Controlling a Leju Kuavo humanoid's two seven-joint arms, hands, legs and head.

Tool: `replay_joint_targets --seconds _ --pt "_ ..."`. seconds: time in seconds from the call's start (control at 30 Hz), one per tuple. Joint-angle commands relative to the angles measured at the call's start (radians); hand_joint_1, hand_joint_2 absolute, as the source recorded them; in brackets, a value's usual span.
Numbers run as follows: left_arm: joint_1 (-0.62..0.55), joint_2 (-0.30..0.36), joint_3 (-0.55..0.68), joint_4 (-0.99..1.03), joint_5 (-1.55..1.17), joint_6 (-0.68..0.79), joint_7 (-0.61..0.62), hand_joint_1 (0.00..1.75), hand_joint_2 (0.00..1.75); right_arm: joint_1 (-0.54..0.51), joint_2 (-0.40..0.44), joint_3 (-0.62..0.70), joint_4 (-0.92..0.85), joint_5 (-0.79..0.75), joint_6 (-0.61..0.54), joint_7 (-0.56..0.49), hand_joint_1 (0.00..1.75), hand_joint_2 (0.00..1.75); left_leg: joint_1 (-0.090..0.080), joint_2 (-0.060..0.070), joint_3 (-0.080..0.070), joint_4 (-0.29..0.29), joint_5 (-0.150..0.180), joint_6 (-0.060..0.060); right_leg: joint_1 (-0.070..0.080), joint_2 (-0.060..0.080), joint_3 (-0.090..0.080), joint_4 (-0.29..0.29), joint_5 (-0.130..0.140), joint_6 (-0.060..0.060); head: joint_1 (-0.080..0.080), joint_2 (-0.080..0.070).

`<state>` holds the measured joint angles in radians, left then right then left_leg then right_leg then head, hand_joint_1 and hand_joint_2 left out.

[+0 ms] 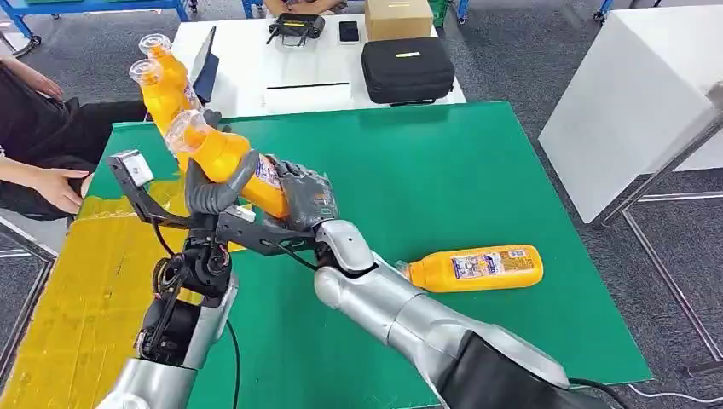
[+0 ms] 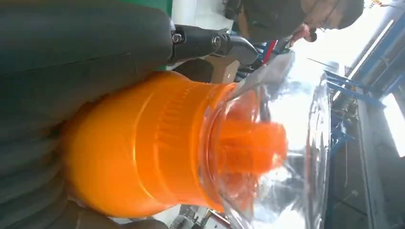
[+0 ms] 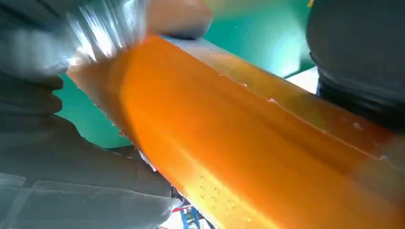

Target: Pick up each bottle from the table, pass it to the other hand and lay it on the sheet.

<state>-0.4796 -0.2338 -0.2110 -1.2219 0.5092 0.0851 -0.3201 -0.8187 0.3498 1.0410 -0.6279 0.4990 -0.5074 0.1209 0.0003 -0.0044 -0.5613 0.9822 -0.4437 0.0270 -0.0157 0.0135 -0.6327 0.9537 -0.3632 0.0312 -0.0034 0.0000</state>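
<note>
An orange bottle (image 1: 223, 158) with a clear cap is held tilted above the green table's (image 1: 443, 170) left side. My left hand (image 1: 213, 187) wraps its neck end just below the cap, and my right hand (image 1: 307, 198) grips its labelled lower body. The left wrist view has the bottle's shoulder and cap (image 2: 143, 143) close up under the left hand (image 2: 71, 57). In the right wrist view the bottle's side (image 3: 248, 143) runs past the right hand (image 3: 71, 167). Another orange bottle (image 1: 473, 268) lies on the table to the right. The yellow sheet (image 1: 77, 290) covers the left.
Two more orange bottles (image 1: 162, 81) sit at the far left behind the held one. A seated person's hand (image 1: 55, 183) rests by the sheet's far corner. Behind the green table a white table carries a black case (image 1: 407, 68) and a cardboard box (image 1: 398, 17).
</note>
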Motion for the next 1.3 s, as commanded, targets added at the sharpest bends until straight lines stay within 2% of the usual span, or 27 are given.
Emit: replay_joint_targets --seconds 0.03,0.5,0.53,0.57,1.3 --pt "-0.096 -0.029 -0.044 0.100 0.000 -0.012 0.010 0.00 1.75 -0.021 -0.001 0.137 0.032 0.012 0.010 -0.019 1.75 1.75 0.001 -0.003 0.002 0.001 -0.002 -0.002 0.002 -0.005 0.004 0.001 -0.002 -0.001 0.000 0.000" --pt "-0.095 -0.030 -0.045 0.102 0.005 -0.014 0.010 0.00 1.75 -0.024 -0.001 0.135 0.043 0.007 0.007 -0.025 1.75 1.75 0.002 -0.004 0.003 0.002 -0.003 -0.002 0.002 -0.005 0.005 0.001 -0.004 -0.002 0.000 0.000" --pt "-0.095 -0.032 -0.043 0.104 0.015 -0.018 0.012 1.03 1.75 -0.024 -0.001 0.136 0.045 0.003 0.006 -0.027 1.75 1.75 0.001 -0.004 0.002 0.001 -0.002 -0.001 0.001 -0.005 0.004 0.001 -0.003 -0.001 0.000 0.000" --pt "-0.096 -0.030 -0.047 0.107 0.018 -0.022 0.009 1.75 1.75 -0.024 -0.001 0.135 0.050 -0.002 0.001 -0.031 1.75 1.75 0.001 -0.003 0.001 0.001 -0.001 -0.001 0.001 -0.004 0.002 0.000 -0.001 -0.001 0.000 0.000" --pt "-0.098 -0.030 -0.044 0.095 0.025 -0.025 -0.005 1.75 1.75 -0.041 -0.001 0.107 0.087 -0.012 -0.008 -0.031 1.75 1.75 0.001 -0.003 0.002 0.001 -0.001 -0.001 0.001 -0.004 0.003 0.001 -0.002 -0.001 0.000 0.000"
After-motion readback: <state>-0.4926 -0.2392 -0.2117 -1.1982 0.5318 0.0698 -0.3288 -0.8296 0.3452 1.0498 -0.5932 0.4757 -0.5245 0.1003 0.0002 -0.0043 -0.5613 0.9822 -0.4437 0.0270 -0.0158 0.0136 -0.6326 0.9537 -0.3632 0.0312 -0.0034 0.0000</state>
